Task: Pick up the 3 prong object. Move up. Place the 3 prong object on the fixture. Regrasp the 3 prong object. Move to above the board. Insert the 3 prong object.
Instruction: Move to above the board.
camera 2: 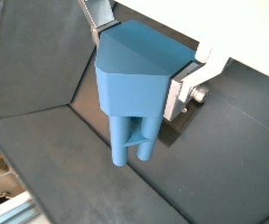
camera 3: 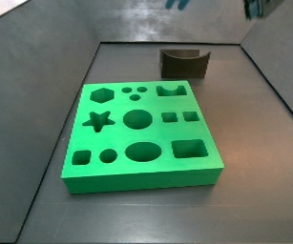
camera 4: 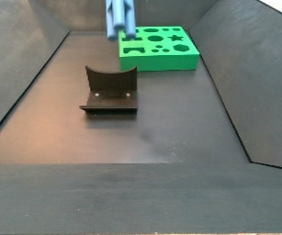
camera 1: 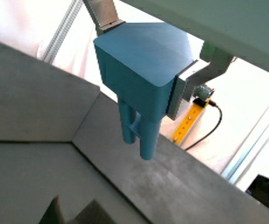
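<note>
My gripper (camera 1: 148, 54) is shut on the 3 prong object (camera 1: 137, 74), a light blue piece held by its wide body with the prongs hanging down. Both wrist views show this, and the silver fingers (camera 2: 183, 87) press its two sides (camera 2: 134, 83). In a side view the prongs (camera 4: 118, 18) hang high above the floor, between the fixture (camera 4: 108, 90) and the green board (camera 4: 180, 59); the gripper itself is cut off there. The dark fixture (camera 3: 183, 63) with its U-shaped notch stands empty behind the board (camera 3: 116, 136).
Dark sloping walls (camera 4: 33, 73) ring the grey floor (camera 4: 155, 138) on all sides. A black cable (camera 1: 186, 122) hangs by the gripper in a wrist view.
</note>
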